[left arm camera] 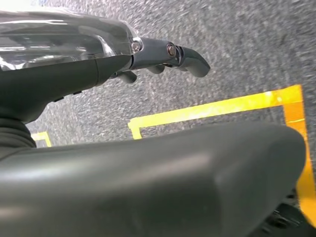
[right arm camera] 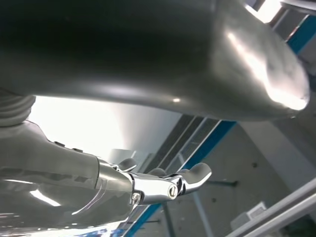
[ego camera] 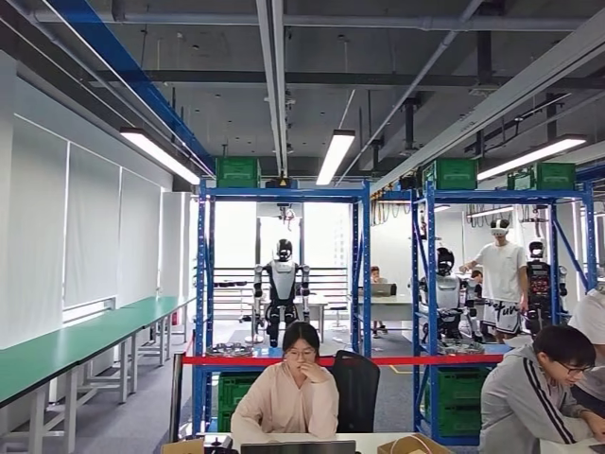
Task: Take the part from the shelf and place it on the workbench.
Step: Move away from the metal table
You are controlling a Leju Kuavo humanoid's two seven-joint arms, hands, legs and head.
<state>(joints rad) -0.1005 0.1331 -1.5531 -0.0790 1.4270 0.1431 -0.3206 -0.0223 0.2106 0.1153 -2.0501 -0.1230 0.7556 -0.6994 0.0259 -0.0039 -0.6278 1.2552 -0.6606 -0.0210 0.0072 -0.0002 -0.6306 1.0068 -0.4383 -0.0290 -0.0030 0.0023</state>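
Note:
Two blue shelf racks stand ahead across the hall, one in the middle [ego camera: 203, 284] and one on the right [ego camera: 428, 284]. Dark parts [ego camera: 230, 349] lie on the middle rack's low shelf, and more parts [ego camera: 458, 347] lie on the right rack. Long green-topped workbenches [ego camera: 71, 342] run along the left wall. My left hand [left arm camera: 67, 79] hangs over grey floor marked with yellow tape [left arm camera: 223, 106]; its fingers [left arm camera: 168, 52] are stretched out and hold nothing. My right hand [right arm camera: 93, 182] points up toward the ceiling, its fingers [right arm camera: 186, 178] straight and holding nothing.
A person [ego camera: 292, 392] sits at a desk straight ahead, with a black chair [ego camera: 355, 388] beside them. Another person [ego camera: 535, 392] sits at the right. A standing person [ego camera: 501, 274] and other robots [ego camera: 284, 284] are behind the racks. A red bar [ego camera: 342, 360] crosses the racks.

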